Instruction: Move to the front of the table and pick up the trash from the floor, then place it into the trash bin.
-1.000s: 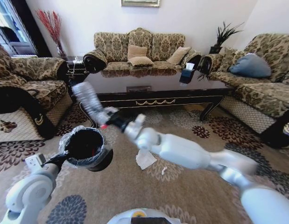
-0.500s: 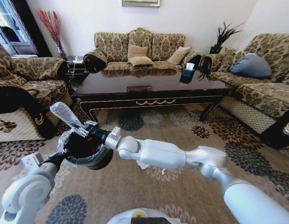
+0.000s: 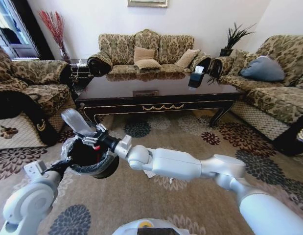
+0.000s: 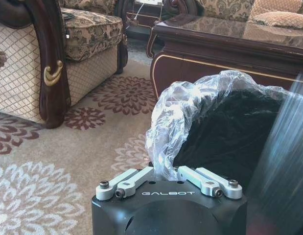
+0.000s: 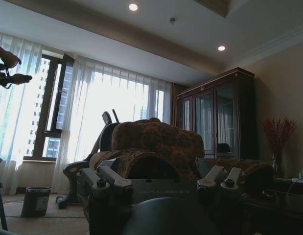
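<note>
Over the trash bin [image 3: 90, 157], right pincer [image 3: 90, 138] releases bottle [image 3: 77, 121]; left pincer [image 4: 166, 178] clenches liner [image 4: 180, 110].

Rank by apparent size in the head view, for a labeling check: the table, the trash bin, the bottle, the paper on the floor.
1. table
2. trash bin, nearer the camera, so it looks enlarged
3. bottle
4. paper, mostly hidden behind the right arm

Right gripper [image 3: 91, 138] releases clear bottle [image 3: 77, 121] above black bin [image 3: 89, 155]; left gripper [image 3: 68, 164] grips bin rim; white paper [image 3: 150, 172] on carpet [image 3: 190, 196].
</note>
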### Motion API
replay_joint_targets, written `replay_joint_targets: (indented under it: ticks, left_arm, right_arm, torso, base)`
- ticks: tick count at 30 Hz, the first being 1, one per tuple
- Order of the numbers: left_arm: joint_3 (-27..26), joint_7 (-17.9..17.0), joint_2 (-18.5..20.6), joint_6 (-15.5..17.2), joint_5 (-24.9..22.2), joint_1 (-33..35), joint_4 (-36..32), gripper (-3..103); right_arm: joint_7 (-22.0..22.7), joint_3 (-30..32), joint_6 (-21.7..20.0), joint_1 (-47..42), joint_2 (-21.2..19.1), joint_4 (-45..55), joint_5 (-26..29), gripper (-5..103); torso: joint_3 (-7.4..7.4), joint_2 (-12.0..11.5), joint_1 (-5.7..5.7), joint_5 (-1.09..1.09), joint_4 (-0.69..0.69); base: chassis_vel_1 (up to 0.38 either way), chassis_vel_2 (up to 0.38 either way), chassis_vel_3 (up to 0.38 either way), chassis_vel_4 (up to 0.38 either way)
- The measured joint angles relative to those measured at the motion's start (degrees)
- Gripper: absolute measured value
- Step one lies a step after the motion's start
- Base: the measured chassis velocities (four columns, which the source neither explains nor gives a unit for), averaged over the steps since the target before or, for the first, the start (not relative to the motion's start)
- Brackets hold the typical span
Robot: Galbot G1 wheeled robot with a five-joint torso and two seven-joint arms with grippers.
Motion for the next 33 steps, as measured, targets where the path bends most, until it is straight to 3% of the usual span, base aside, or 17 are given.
replay_joint_targets:
  ticks: [2,5,11,16,19,21,24,25,29,30,33]
  left_arm:
    - [0.01,0.04,0.02,0.0,0.01,-0.03,0.18,3]
    - [-0.17,0.09,0.03,0.0,-0.05,-0.06,0.21,3]
    - [-2.34,0.57,0.14,0.01,-0.83,-0.03,0.55,3]
    - [-5.75,-1.49,0.46,0.0,-5.72,0.04,0.85,3]
    - [-7.24,-2.76,0.93,0.01,-8.23,-0.38,0.88,3]
    - [-8.32,-3.22,1.26,0.0,-9.38,-0.73,0.99,3]
    - [-11.38,-4.17,2.07,0.0,-12.28,-1.53,1.77,3]
    - [-11.38,-4.17,2.07,0.0,-12.28,-1.53,1.77,3]
    - [-14.87,-6.48,2.86,0.0,-17.04,-2.26,2.33,3]
    - [-14.87,-6.48,2.86,0.0,-17.04,-2.26,2.33,3]
    - [-16.44,-9.22,3.32,0.0,-20.9,-2.81,1.77,3]
  right_arm:
    - [0.0,0.35,0.09,-0.44,-0.52,-0.04,-0.27,95]
    - [1.48,1.79,-0.63,-1.28,-0.7,-0.81,-0.28,100]
    - [4.51,7.83,-4.14,-3.62,-1.77,-5.16,-0.86,100]
    - [5.63,14.13,-5.02,-6.44,-3.74,-11.12,-2.2,100]
    - [8.81,16.91,-7.72,-8.6,-5.28,-14.25,-1.0,100]
    - [12.58,17.95,-11.4,-10.17,-6.31,-15.55,1.85,100]
    - [23.64,20.4,-20.16,-14.81,-5.23,-16.71,13.84,100]
    - [23.64,20.4,-20.16,-14.81,-5.23,-16.71,13.84,100]
    - [28.91,22.59,-26.47,-19.57,-4.11,-17.89,24.74,100]
    - [28.91,22.59,-26.47,-19.57,-4.11,-17.89,24.74,100]
    - [37.75,24.53,-31.3,-23.61,-2.23,-17.31,30.9,100]
  torso:
    - [0.0,0.0,0.0,0.0,0.01]
    - [0.0,0.0,0.0,0.0,0.01]
    - [0.0,0.0,0.0,0.0,0.0]
    - [0.0,0.0,0.0,0.0,0.02]
    - [0.0,0.0,0.0,0.01,0.0]
    - [0.0,0.0,0.0,0.0,-0.02]
    - [0.0,0.0,0.0,0.01,-0.03]
    - [0.0,0.0,0.0,0.01,-0.03]
    - [0.0,0.0,0.0,-0.01,0.05]
    - [0.0,0.0,0.0,-0.01,0.05]
    - [0.0,0.0,0.0,0.0,0.0]
  base:
    - [0.0,0.0,0.0,0.0]
    - [0.0,0.0,0.0,0.0]
    - [0.0,0.0,0.0,0.0]
    - [0.0,0.0,0.0,0.0]
    - [0.0,0.0,0.0,0.0]
    - [0.0,0.0,0.0,0.0]
    - [0.0,0.0,0.0,0.0]
    - [0.0,0.0,0.0,0.0]
    - [0.0,0.0,0.0,0.0]
    - [0.0,0.0,0.0,0.0]
    - [0.0,0.0,0.0,0.0]
